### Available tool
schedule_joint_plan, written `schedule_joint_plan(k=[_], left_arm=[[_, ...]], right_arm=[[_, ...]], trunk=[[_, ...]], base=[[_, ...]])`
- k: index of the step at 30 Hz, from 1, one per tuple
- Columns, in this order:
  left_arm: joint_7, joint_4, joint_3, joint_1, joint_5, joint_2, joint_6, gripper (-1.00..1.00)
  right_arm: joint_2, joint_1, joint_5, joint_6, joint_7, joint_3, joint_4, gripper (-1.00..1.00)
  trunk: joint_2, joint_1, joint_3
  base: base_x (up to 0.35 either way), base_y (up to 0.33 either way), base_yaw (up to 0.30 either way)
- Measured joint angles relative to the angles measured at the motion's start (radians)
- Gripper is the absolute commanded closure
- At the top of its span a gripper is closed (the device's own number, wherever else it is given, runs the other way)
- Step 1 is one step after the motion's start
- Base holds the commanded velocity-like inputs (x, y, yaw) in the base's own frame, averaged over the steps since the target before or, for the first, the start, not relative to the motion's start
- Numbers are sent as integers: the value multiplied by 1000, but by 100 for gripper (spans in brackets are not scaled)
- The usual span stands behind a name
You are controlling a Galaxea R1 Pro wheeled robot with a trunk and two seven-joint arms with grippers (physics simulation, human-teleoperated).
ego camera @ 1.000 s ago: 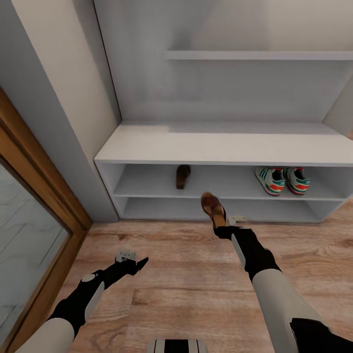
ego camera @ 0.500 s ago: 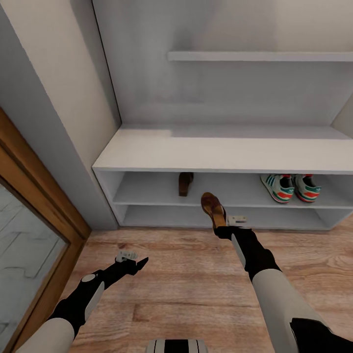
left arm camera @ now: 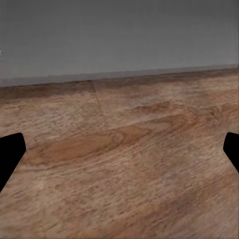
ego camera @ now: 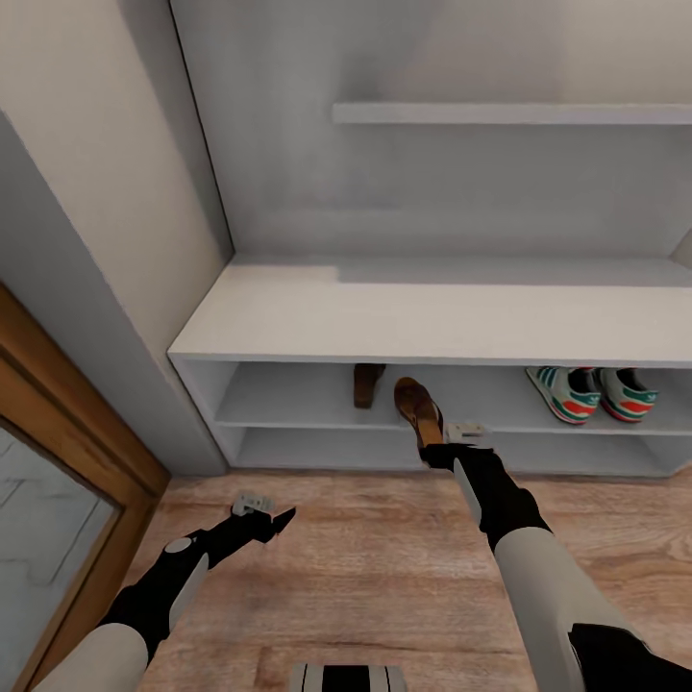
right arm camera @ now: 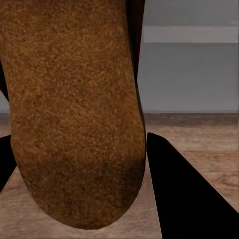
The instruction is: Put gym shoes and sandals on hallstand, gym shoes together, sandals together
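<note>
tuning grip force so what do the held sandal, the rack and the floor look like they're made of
The held sandal in the right gripper looks like brown suede or rough leather: grainy, matte, no shine. The shoe rack looks like painted or laminated board: flat white-grey, smooth, no grain. The floor looks like wood or wood-look planks: brown grain, plank seams, low sheen. These are renders, so all are guesses.

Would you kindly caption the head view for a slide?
Right gripper carries a brown sandal toward the white shoe rack.
</note>
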State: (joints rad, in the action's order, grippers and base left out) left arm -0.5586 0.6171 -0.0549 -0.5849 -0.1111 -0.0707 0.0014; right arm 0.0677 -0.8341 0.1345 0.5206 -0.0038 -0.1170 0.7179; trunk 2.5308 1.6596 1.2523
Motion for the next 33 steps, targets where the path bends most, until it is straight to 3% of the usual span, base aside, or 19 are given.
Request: schedule_joint_plan(k=[22, 28, 33], left_arm=[[0, 0, -1, 0, 0, 0, 0, -100], [1, -7, -1, 0, 0, 22, -1, -100], [0, -9, -1, 0, 0, 24, -1, -100]], right_arm=[[0, 0, 2, 0, 2, 0, 0, 100], [0, -1, 4, 0, 2, 0, 0, 100], [0, -1, 2, 0, 2, 0, 0, 100]], trunk=[[0, 0, 0], [0, -2, 0], [0, 0, 0]], base=[[115, 0, 0], [149, 0, 0], [194, 0, 0]])
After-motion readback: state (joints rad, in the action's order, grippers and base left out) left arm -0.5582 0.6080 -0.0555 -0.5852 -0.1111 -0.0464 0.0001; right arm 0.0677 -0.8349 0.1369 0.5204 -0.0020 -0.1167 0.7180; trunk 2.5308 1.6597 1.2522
